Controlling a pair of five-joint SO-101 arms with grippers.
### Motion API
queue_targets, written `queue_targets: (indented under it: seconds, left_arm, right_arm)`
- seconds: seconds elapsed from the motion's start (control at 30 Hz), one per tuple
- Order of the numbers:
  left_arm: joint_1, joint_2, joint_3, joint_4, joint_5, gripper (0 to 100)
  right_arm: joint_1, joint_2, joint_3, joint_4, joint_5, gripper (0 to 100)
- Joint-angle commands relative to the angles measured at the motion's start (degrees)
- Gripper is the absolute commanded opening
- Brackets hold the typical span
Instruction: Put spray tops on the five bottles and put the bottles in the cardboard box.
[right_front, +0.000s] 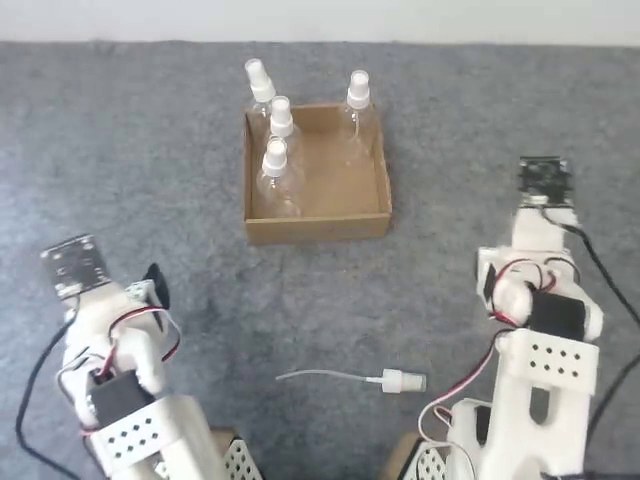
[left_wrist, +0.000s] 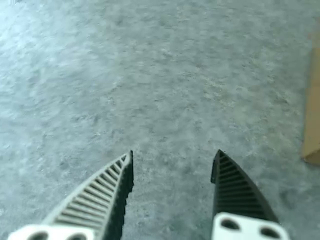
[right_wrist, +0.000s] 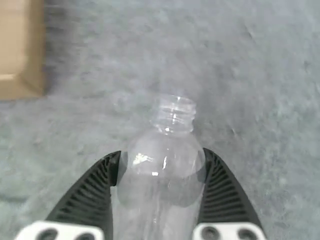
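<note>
A clear bottle (right_wrist: 167, 150) with no top, its threaded neck bare, sits between the fingers of my right gripper (right_wrist: 161, 151), which is shut on its body. The loose white spray top (right_front: 402, 381) lies on the carpet between the two arms, its thin tube pointing left. The cardboard box (right_front: 318, 225) stands at the far middle with three topped bottles (right_front: 275, 170) in it. Another topped bottle (right_front: 258, 82) rises at the box's back left corner. My left gripper (left_wrist: 175, 152) is open over bare carpet, holding nothing.
Grey carpet covers the whole table. The left arm (right_front: 110, 340) is at the near left and the right arm (right_front: 540, 310) at the near right. A box edge (left_wrist: 312, 125) shows beside the left gripper, and a box corner (right_wrist: 20, 55) lies ahead of the right one.
</note>
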Motion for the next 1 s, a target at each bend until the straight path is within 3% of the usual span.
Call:
queue_targets:
  seconds: [0.0,0.2,0.6,0.97]
  left_arm:
    - [3.78,-0.70,-3.74,-1.41,-3.96,24]
    - [11.69,-0.26,-8.22,1.32,-8.09,24]
    - [40.62,1.23,-14.99,15.38,-12.75,24]
    - [59.69,19.34,-20.18,15.21,-13.71,29]
  right_arm:
    - [3.65,-1.89,1.05,-4.18,-2.29,2.8]
    - [5.14,-1.89,4.31,-8.75,-5.98,2.8]
    - [9.10,-1.36,4.92,-10.15,-7.91,2.8]
    - [9.54,-1.80,8.26,-14.64,-7.91,2.8]
